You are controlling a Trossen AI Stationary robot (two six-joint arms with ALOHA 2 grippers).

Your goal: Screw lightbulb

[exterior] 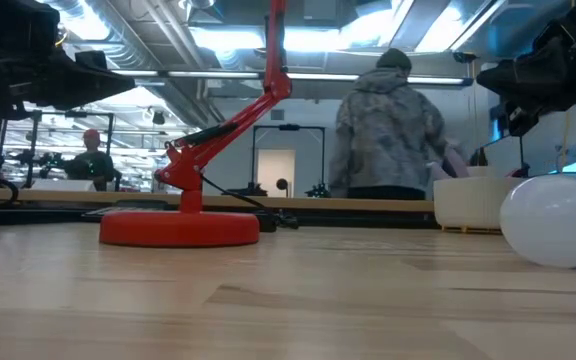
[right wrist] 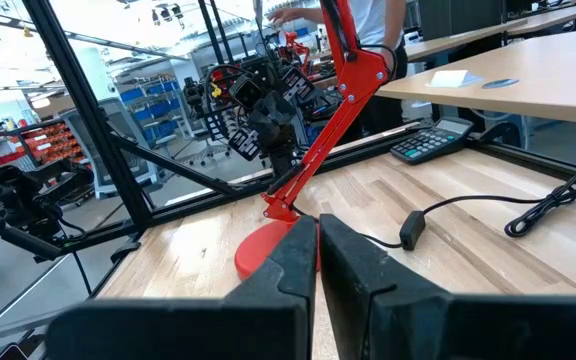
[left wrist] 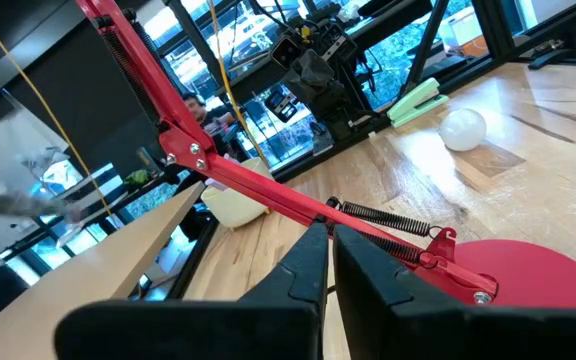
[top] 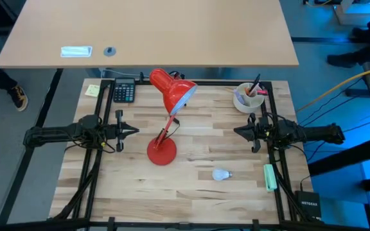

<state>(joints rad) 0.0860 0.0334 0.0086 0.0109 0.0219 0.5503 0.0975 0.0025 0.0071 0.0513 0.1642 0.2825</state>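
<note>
The small white lightbulb (top: 221, 174) lies on its side on the wooden table near the front right; it also shows in the low view (exterior: 555, 220) and the left wrist view (left wrist: 462, 129). The red desk lamp (top: 169, 109) stands on its round base (top: 162, 152), its shade (top: 172, 90) up toward the far edge. My left gripper (top: 135, 132) is shut and empty, held above the table left of the lamp. My right gripper (top: 237, 131) is shut and empty, held above the table right of the lamp, farther back than the bulb.
A black calculator (top: 124, 91) and a yellow note (top: 92, 90) lie at the back left. A white bowl with pens (top: 248, 97) stands at the back right. A green stapler (top: 270, 177) lies by the right edge. The lamp's black cord (right wrist: 488, 212) runs across the table. A person (exterior: 388, 130) stands behind.
</note>
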